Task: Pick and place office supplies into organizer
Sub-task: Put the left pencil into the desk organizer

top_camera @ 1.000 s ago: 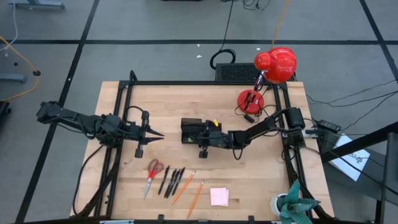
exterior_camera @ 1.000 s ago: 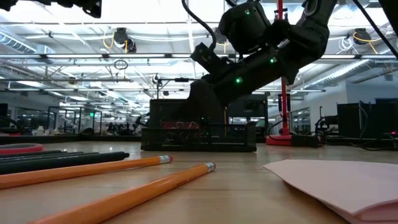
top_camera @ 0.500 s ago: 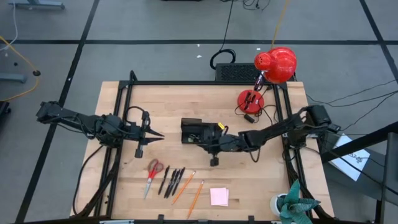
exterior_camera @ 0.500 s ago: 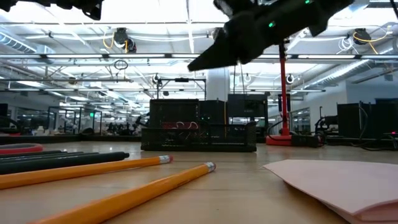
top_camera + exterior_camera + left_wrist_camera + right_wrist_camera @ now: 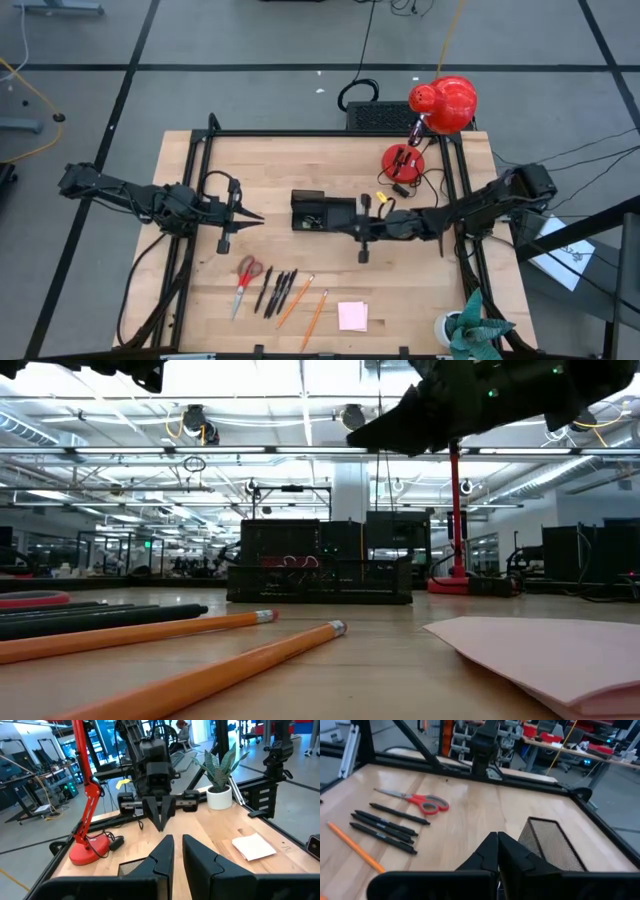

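since the earlier frame, right gripper (image 5: 352,226) has pulled back off the organizer (image 5: 322,212), fingers shut on nothing, likely after a drop. left gripper (image 5: 258,215) waits nearly closed, empty, beyond the black mesh organizer's other end. scissors (image 5: 245,275) lie nearer the counter's front edge.

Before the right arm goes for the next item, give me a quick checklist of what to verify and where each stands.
1. Right gripper empty, fingers shut: ok.
2. Right gripper open for a pick: not ok.
3. Organizer upright mid-table: ok.
4. Scissors, black pens, pencils, sticky-note pad waiting along the near edge: ok.
5. Left gripper parked clear of the organizer: ok.
6. Organizer contents: cannot tell.
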Robot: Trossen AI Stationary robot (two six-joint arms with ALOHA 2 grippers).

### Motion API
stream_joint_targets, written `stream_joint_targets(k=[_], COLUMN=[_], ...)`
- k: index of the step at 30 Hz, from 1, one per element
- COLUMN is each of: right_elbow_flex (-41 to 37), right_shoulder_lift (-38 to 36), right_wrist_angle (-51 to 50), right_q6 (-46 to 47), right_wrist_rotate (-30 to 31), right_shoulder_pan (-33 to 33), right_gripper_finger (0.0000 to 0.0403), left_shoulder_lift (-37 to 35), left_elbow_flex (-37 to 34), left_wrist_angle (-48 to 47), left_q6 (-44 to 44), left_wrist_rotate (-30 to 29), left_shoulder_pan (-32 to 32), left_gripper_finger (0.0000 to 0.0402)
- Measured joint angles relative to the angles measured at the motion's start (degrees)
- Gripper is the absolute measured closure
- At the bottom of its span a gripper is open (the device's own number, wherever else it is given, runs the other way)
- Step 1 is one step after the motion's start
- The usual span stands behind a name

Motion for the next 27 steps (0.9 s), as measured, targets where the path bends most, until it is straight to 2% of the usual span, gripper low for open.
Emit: stream_joint_targets(k=[16, 27], right_elbow_flex=[-7.13, -7.25], right_shoulder_lift=[-9.71, -10.16], right_wrist_angle=[-0.02, 0.92], right_q6=[0.87, -6.7], right_wrist_rotate=[-3.09, -3.15], right_shoulder_pan=[3.13, 2.09], right_gripper_finger=[0.0403, 0.0403], left_shoulder_lift=[0.0, 0.0], left_elbow_flex=[0.0, 0.0], left_wrist_angle=[0.0, 0.03], left_q6=[-0.16, -0.16], left_wrist_rotate=[0.0, 0.01], left_shoulder_pan=[0.0, 0.0], left_gripper_finger=[0.0355, 0.0355])
